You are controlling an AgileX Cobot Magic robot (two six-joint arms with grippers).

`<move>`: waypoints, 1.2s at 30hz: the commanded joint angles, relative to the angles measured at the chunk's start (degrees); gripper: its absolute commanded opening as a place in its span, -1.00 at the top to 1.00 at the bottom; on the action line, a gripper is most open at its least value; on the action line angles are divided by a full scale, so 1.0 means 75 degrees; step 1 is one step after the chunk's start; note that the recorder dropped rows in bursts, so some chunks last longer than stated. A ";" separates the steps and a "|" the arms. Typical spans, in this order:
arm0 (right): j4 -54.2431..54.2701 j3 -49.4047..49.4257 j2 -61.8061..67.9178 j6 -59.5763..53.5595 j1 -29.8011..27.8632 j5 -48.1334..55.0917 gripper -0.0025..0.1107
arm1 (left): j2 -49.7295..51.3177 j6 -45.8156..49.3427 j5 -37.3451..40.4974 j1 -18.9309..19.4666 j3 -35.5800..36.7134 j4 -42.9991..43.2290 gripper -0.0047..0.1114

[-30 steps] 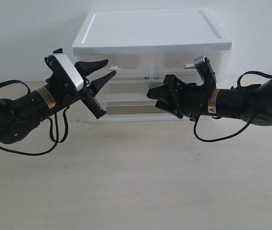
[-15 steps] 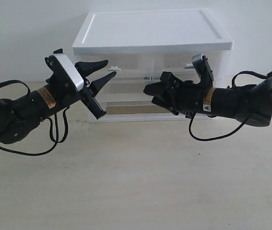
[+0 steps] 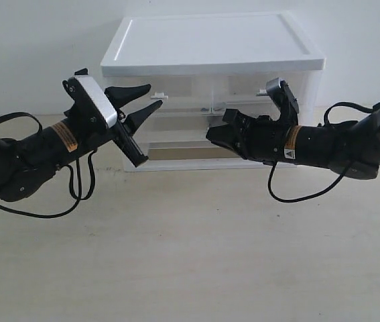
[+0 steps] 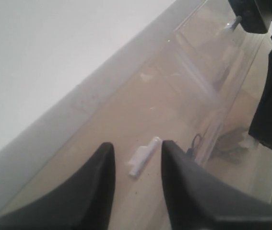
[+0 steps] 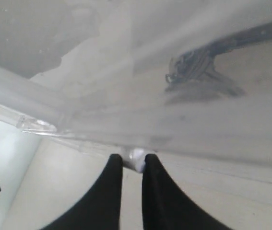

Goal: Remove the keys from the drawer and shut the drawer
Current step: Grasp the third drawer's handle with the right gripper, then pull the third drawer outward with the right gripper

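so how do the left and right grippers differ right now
The left gripper is open, fingers spread around an upper drawer's small white handle; the right gripper is pinched shut on the wide drawer's handle. The left gripper slants upward, the right lies nearly level. Both have black fingers.

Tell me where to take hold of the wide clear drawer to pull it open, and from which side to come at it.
Grip the small white centre handle, coming straight in from the front. The wide drawer has a flat, smooth plastic face, and that tab is its only protruding part. The right gripper sits there now, with a finger on either side of the tab.
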 commanded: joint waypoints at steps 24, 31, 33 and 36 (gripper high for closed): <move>-0.1395 0.1792 -0.1693 -0.0639 0.0008 0.1242 0.96 | -0.0158 -0.5248 0.0655 0.0003 -0.0487 -0.0168 0.39; -0.1589 0.2402 -0.2267 -0.0670 0.0008 0.1256 0.96 | -0.0158 -0.5248 0.0675 0.0003 -0.0487 -0.0149 0.39; -0.1701 0.2670 -0.2429 -0.0670 0.0008 0.1256 0.96 | -0.0158 -0.5248 0.0675 0.0003 -0.0487 -0.0149 0.39; -0.1701 0.2974 -0.2572 -0.0811 0.0008 0.1256 0.96 | -0.0158 -0.5248 0.0675 0.0003 -0.0487 -0.0149 0.39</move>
